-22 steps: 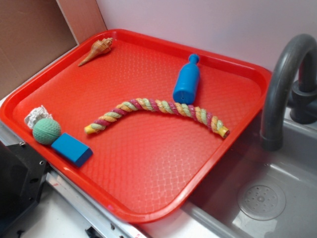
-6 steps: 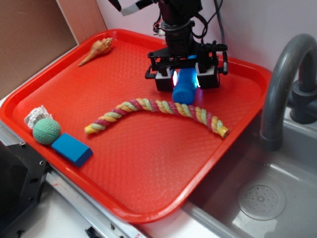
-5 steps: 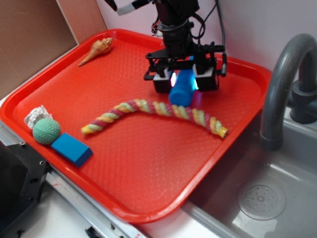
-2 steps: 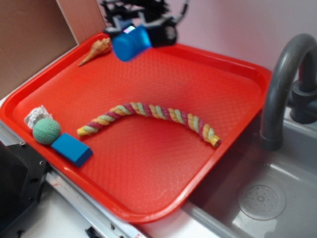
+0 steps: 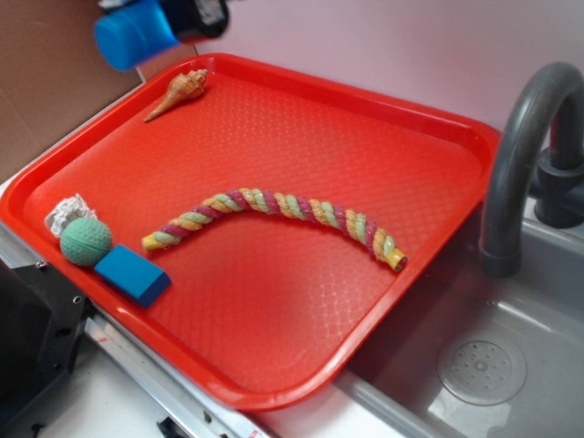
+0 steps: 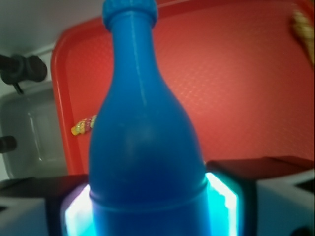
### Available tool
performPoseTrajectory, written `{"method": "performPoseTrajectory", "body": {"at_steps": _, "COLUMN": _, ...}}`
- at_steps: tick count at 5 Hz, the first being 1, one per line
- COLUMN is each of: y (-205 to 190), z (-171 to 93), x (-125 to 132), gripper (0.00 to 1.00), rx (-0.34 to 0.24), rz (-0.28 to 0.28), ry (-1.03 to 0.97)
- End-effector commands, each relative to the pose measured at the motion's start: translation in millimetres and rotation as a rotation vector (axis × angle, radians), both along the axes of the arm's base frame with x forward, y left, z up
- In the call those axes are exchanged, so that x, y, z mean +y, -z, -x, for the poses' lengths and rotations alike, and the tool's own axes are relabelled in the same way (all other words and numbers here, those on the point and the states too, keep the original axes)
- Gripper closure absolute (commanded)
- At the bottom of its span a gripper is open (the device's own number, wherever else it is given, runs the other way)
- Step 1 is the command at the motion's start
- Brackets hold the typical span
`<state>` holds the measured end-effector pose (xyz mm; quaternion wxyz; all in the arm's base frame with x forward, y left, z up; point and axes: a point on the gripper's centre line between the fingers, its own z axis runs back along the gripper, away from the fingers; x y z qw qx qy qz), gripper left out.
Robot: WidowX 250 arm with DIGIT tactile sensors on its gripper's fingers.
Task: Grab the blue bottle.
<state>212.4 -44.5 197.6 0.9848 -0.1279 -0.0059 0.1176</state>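
The blue bottle (image 5: 135,35) hangs in the air at the top left of the exterior view, above the far left corner of the red tray (image 5: 274,301), its flat base toward the camera. My gripper (image 5: 187,16) is shut on it; only a dark part of the gripper shows at the frame's top edge. In the wrist view the bottle (image 6: 145,137) fills the middle, its cap up, and my gripper (image 6: 147,214) clamps its body between two lit pads (image 6: 221,201).
On the tray lie a striped rope (image 5: 274,214), a seashell (image 5: 179,91), a green ball (image 5: 87,240), a foil wad (image 5: 67,213) and a flat blue block (image 5: 132,274). A grey sink (image 5: 484,365) with a faucet (image 5: 525,155) stands on the right.
My gripper closed on the bottle beside the rope, lifted it and carried it up and left to the frame's top corner. The rope shifted slightly forward and left.
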Motion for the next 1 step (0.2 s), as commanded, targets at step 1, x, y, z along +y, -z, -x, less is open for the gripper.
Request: {"method": "performPoseTrajectory", "body": {"at_steps": 1, "y": 1.7, "z": -2.0, "x": 6.3, "gripper": 0.0, "rx": -0.019, "rz": 0.004, "ry": -0.022}}
